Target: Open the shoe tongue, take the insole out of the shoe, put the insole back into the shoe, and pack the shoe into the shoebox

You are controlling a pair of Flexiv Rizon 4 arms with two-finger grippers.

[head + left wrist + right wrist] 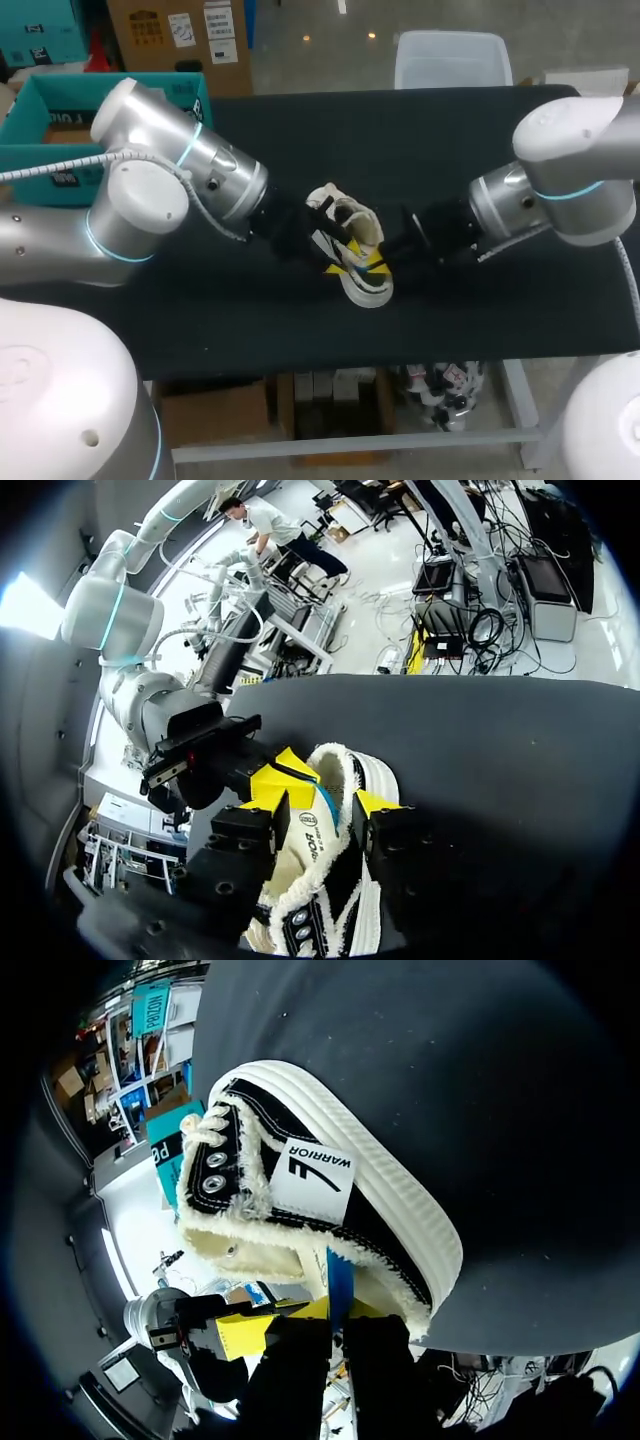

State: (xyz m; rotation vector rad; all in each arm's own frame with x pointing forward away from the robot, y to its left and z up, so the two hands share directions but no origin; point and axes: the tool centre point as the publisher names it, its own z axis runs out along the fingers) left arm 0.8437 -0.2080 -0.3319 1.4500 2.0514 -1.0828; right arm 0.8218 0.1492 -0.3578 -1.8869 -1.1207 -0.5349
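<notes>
A black-and-cream shoe [355, 225] stands on its sole in the middle of the black table [250, 320]. My left gripper [332, 258] is at the shoe's opening. In the left wrist view it [322, 795] stands open, with the cream insole [305, 830] loose between its fingers. My right gripper [378, 260] comes at the shoe [330, 1180] from the other side. It [338, 1315] is shut on a thin blue strip [340, 1270] that sticks out of the opening. That blue strip [322, 798] also shows along the edge of the insole, next to the fleecy collar [345, 765].
An open teal box [40, 110] stands at the far left by the table's edge. A translucent bin [450, 55] sits just past the far edge. Both arms crowd the table's middle around the shoe.
</notes>
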